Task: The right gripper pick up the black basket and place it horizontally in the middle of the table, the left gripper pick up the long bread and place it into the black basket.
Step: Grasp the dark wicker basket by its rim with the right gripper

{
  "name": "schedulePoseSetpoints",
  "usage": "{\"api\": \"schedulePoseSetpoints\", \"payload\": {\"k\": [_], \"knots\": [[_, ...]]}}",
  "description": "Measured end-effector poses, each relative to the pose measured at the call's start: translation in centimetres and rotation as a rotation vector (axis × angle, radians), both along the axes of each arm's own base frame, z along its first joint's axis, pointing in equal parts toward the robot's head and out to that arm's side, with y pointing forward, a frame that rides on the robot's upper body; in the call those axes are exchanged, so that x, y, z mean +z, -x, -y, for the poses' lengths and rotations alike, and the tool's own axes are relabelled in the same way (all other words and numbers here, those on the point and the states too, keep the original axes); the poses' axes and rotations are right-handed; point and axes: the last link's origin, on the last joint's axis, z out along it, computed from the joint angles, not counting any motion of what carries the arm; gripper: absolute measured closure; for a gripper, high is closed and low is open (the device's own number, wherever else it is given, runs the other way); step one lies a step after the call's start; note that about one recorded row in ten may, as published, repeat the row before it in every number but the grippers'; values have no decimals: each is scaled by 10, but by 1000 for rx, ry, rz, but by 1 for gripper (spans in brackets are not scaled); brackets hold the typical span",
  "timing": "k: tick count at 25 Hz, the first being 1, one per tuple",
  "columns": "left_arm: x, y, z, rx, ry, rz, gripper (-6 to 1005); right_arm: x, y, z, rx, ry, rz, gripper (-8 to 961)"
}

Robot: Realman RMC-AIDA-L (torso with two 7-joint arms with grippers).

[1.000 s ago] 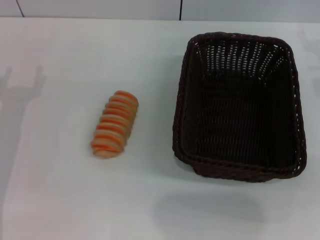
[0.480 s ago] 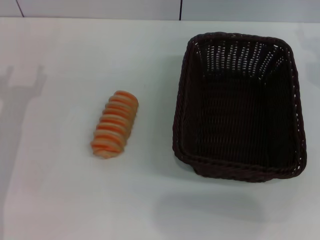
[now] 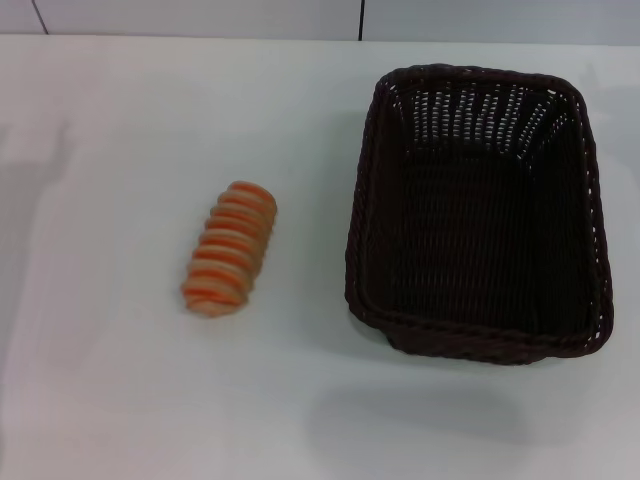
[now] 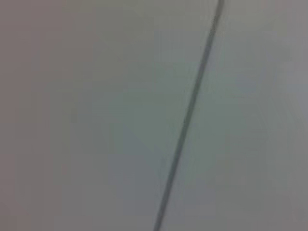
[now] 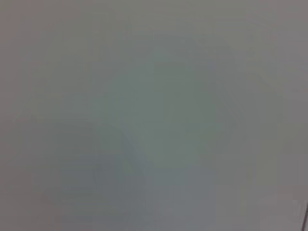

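Note:
The black basket (image 3: 480, 210) is a dark woven rectangular basket standing upright on the right side of the white table (image 3: 120, 400), its long side running away from me, and it is empty. The long bread (image 3: 230, 248), an oblong loaf with orange and cream stripes, lies on the table left of the basket, apart from it. Neither gripper shows in the head view. The two wrist views show only a plain pale surface, the left one with a thin dark line (image 4: 187, 115) across it.
The table's far edge meets a pale wall (image 3: 200, 15) with dark vertical seams. A faint shadow lies on the table at the far left (image 3: 40, 200).
The claw-shaped shadow at the table's far left has blurred and shifted. The basket and the bread have not moved.

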Motion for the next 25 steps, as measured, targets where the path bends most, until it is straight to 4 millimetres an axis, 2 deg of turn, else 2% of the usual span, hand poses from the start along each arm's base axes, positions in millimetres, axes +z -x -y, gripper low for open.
{"api": "schedulePoseSetpoints", "payload": {"k": [7, 15, 25], "knots": [[17, 8, -2, 34, -68, 25, 141, 0, 16, 21, -91, 98, -63, 232], [22, 10, -2, 46, -86, 19, 141, -14, 23, 37, -214, 229, -91, 233], [27, 14, -1, 51, -90, 8, 141, -46, 13, 44, -322, 369, -192, 233]]}}
